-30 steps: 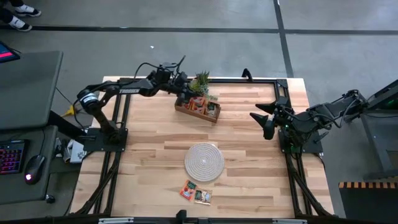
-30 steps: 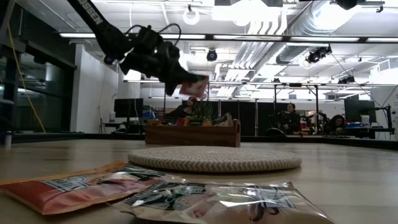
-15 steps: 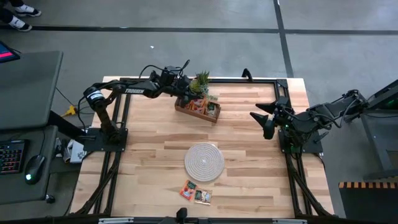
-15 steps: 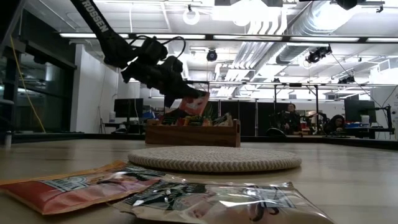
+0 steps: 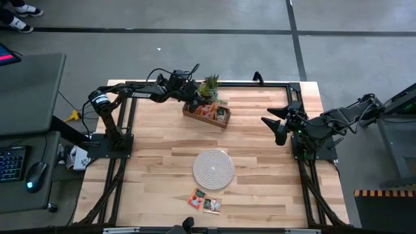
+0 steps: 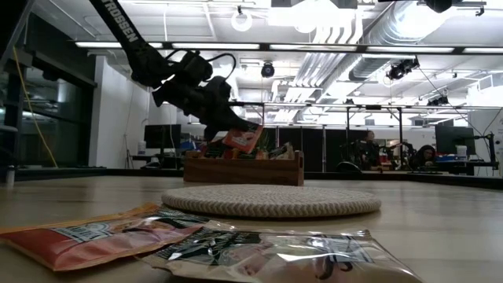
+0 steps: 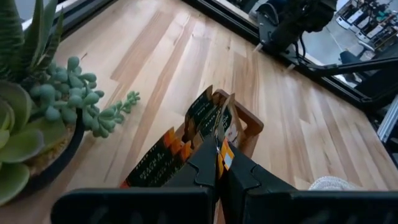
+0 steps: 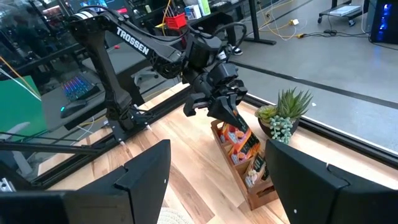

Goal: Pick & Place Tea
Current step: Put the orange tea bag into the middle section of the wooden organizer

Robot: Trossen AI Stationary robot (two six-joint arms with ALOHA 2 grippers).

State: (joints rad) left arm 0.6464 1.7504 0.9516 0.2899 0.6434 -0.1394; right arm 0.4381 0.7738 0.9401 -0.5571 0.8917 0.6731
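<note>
Low view: left gripper (image 6: pixel 228 130) pinches a tea sachet (image 6: pixel 242 139) just above the wooden tray (image 6: pixel 244 168)

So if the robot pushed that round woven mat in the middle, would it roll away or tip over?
Probably neither. The woven mat lies flat on the table, so it would likely just slide. It looks thin and woven in the low view, so it is probably light and might bend a little if lifted.

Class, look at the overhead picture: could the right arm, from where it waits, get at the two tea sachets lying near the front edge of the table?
Probably yes. The right gripper is open and holds nothing, and bare table lies between it and the sachets. Only the round mat sits nearby, off to the side.
</note>
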